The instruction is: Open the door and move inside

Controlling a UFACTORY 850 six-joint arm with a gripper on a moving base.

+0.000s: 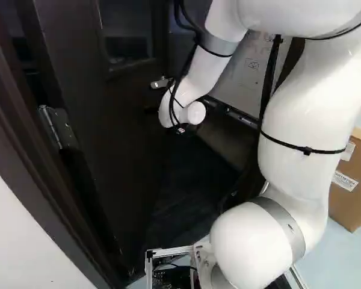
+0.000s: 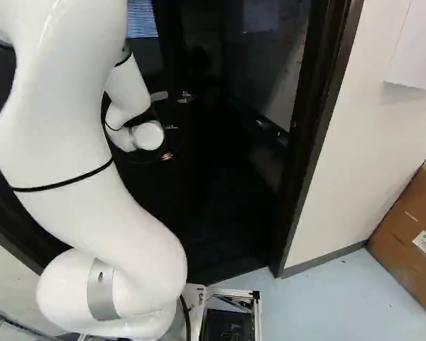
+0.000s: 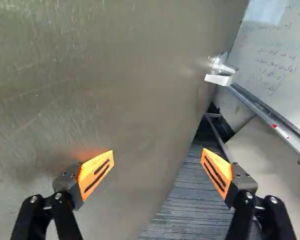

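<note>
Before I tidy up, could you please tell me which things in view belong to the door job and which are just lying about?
For the job:
dark, flat door
silver metal door handle
black gripper with orange pads

Not part of it:
brown cardboard box
white, written-on whiteboard
red-and-white marker

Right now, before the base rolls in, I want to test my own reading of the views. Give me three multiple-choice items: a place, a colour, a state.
1. The cardboard box is:
A) on the arm
B) on the pale floor by the white wall
C) against the door

2. The pads on the gripper are:
A) blue
B) green
C) orange

3. The door is:
A) standing open
B) shut

B: the right base view shows it there.
C: the wrist view shows both.
A: dark floor shows past its edge.
</note>
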